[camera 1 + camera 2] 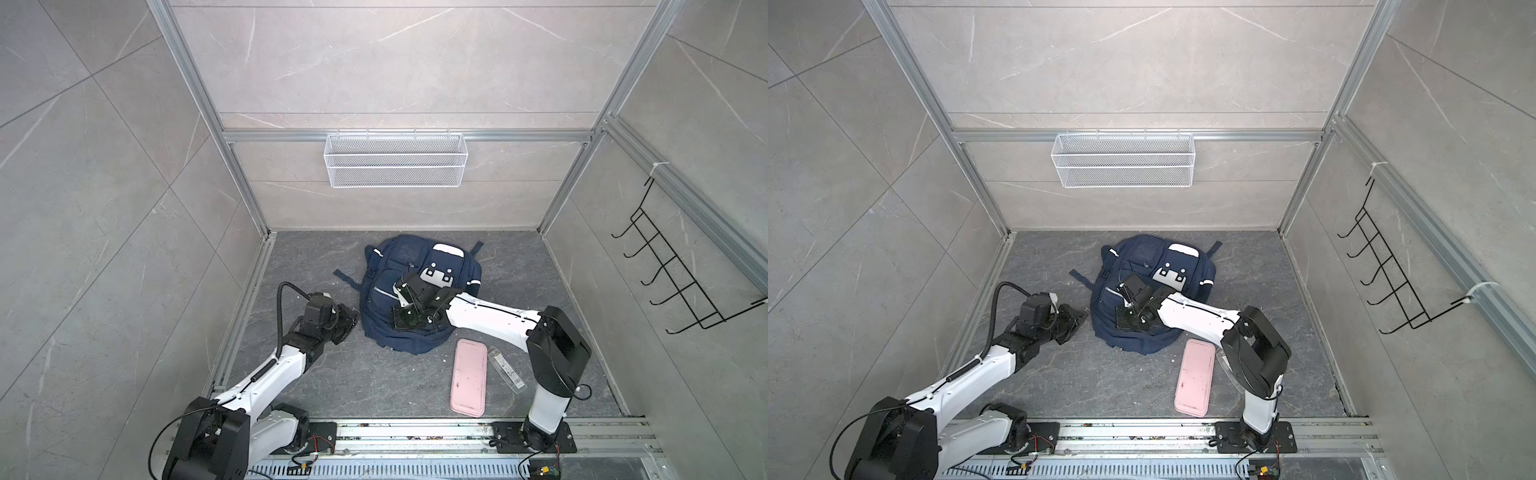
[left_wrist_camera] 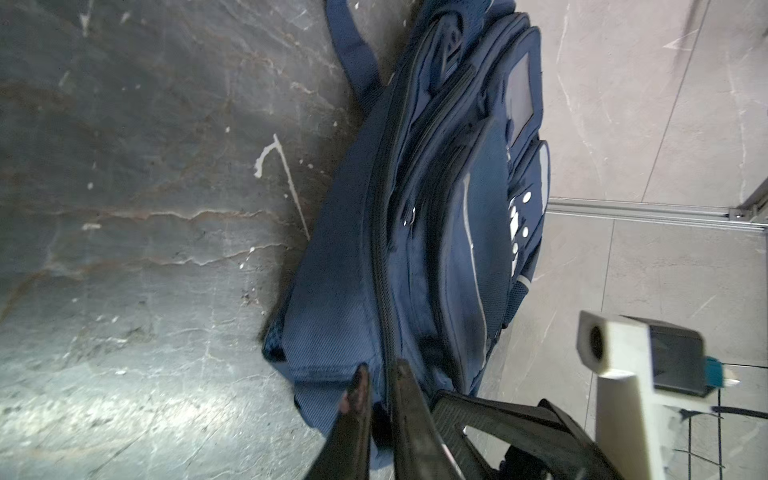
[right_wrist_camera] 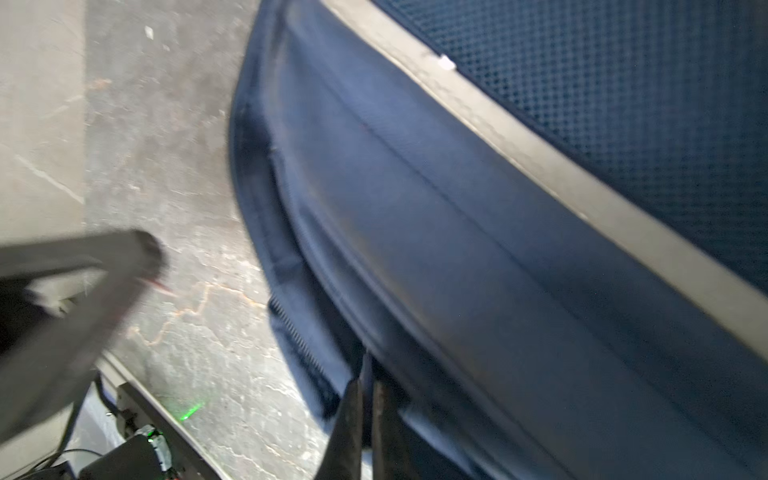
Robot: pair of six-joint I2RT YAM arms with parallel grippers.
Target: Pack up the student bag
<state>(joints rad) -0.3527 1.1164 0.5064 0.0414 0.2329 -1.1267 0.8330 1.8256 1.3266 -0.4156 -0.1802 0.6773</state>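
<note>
Grey stone-look walls [image 1: 395, 62]: close the cell on three sides; a white wire basket [image 1: 395, 160] hangs on the back one, a black hook rack [image 1: 685, 282] on the side one
Dark marbled floor [image 1: 332, 374]: flat, hard and scuffed; the bag may slide on it when pulled
Navy student bag [image 1: 378, 332]: lies front-up mid-floor, toward the back wall, apparently zipped
Pink case [image 1: 468, 376]: on the floor near the bag, a clear packet [image 1: 507, 368] just beside it; neither packed
Right gripper [image 3: 368, 378]: fingers pressed together at the bag's side seam; a zip pull between them can't be made out
Left gripper [image 2: 380, 378]: at the bag's lower edge, fingers a slit apart; can't tell whether it grips fabric
Step, likely: opening the main zip [image 2: 384, 266]; pull along the track, not upward, while the other arm anchors the fabric
</note>
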